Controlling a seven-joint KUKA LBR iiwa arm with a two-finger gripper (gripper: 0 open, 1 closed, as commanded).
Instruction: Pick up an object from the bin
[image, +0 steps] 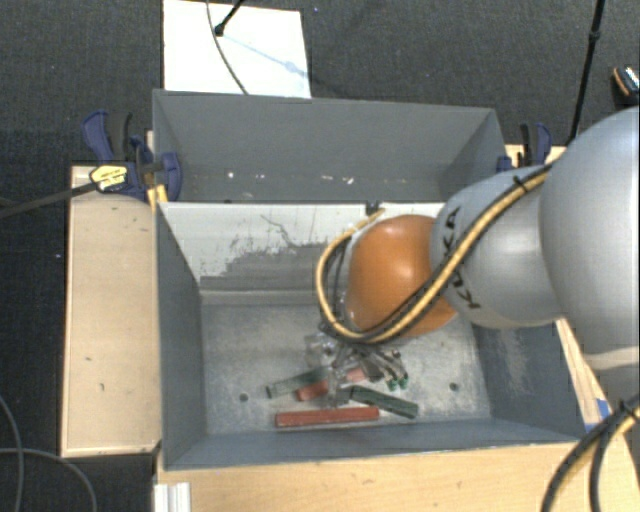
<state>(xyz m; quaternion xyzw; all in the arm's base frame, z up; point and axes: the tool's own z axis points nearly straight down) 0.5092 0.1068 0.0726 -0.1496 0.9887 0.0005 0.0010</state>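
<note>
Grey arm (560, 250) hangs over the small heap (345, 395). Centre your tool (348, 366) on one piece; whether it is clenched I cannot tell.

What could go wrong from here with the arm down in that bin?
The pincer sits low among closely packed green sticks, near a red-brown bar, so it may catch two or scatter them. They lie flat on the bin floor, so a grab might slip off.
</note>
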